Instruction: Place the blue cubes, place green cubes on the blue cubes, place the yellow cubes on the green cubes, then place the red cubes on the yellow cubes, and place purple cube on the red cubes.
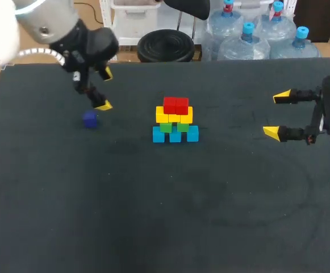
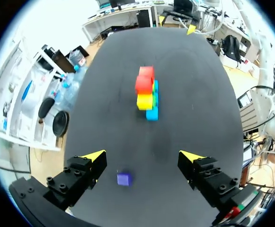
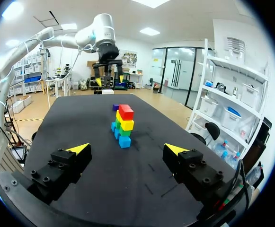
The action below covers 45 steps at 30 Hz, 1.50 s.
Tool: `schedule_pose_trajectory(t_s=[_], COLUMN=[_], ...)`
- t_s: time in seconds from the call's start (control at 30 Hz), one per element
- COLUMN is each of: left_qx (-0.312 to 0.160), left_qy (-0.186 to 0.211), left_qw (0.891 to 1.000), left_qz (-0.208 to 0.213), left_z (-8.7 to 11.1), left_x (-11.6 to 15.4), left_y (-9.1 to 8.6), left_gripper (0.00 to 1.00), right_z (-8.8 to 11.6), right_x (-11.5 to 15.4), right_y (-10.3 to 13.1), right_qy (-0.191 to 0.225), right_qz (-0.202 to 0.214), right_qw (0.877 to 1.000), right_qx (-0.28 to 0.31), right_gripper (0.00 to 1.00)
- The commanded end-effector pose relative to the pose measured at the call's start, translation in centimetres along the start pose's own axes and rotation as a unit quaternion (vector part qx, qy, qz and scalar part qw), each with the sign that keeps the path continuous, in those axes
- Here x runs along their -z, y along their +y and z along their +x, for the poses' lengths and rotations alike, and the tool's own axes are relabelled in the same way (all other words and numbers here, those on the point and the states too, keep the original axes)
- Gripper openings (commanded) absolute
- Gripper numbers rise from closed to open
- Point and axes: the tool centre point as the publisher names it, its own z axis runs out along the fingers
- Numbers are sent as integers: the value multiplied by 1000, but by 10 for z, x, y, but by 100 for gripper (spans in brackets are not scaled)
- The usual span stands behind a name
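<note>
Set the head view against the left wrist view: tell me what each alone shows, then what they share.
Head view only: the stack's broad face, with three blue cubes side by side at the bottom. Left wrist view only: the stack seen from its narrow end, straight ahead of the left gripper. Both: the purple cube alone on the table, away from the stack, with the left gripper open near it, not touching it.

- stack of cubes (image 1: 175,120): on the table (image 1: 165,216), about midway across.
- single cube (image 1: 90,119): on the table, well left of the stack of cubes.
- left gripper (image 1: 105,89): left of the stack of cubes, above the single cube.
- right gripper (image 1: 277,114): well right of the stack of cubes.
</note>
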Motion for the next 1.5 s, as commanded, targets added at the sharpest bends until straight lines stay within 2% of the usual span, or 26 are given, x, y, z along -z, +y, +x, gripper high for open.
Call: schedule_pose_trajectory(t_s=[0.03, 0.13, 0.27, 0.57, 0.73, 1.03, 1.3, 1.5], left_qx=[20, 32, 14, -20, -10, 1, -2, -15], left_qy=[-11, -2, 9, -16, -25, -23, -22, -18], left_qw=[1000, 999, 999, 1000, 1000, 1000, 1000, 1000], left_qz=[4, 14, 29, 8, -11, -9, -13, 3], left_z=[19, 32, 51, 84, 92, 106, 106, 105], left_x=[-20, -37, -59, -80, -77, -82, -81, -89], left_y=[8, 6, 4, -7, -1, 16, 38, 52], left_gripper=[100, 100, 100, 100, 100, 100, 100, 100], right_z=[0, 0, 0, 0, 0, 0, 0, 0], right_x=[0, 0, 0, 0, 0, 0, 0, 0], right_y=[0, 0, 0, 0, 0, 0, 0, 0], right_qy=[0, 0, 0, 0, 0, 0, 0, 0], right_qz=[0, 0, 0, 0, 0, 0, 0, 0], right_qw=[1000, 1000, 1000, 1000, 1000, 1000, 1000, 1000], right_qx=[0, 0, 0, 0, 0, 0, 0, 0], right_gripper=[100, 100, 100, 100, 100, 100, 100, 100])
